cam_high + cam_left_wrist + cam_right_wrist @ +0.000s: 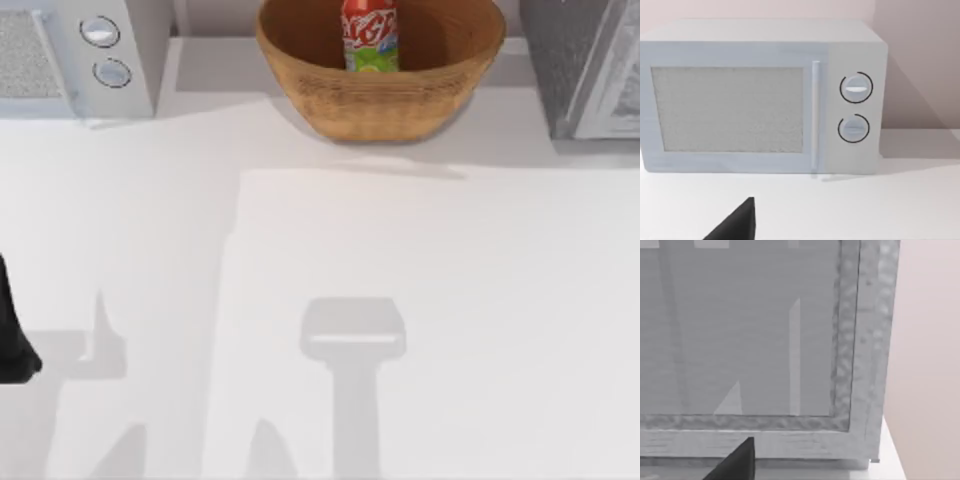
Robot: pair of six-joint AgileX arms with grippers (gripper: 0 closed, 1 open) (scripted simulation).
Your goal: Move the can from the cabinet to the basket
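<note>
On the table (400, 300), the can (370, 35) stands upright in the basket (440, 95).

A plain white table (420, 300) carries 3 things along its far edge — the round woven tan-brown wicker basket (385, 100) at the middle. Left of the basket stands a light grey microwave with 2 round knobs (85, 55); right of it, the dark grey speckled cabinet (585, 65).
</note>
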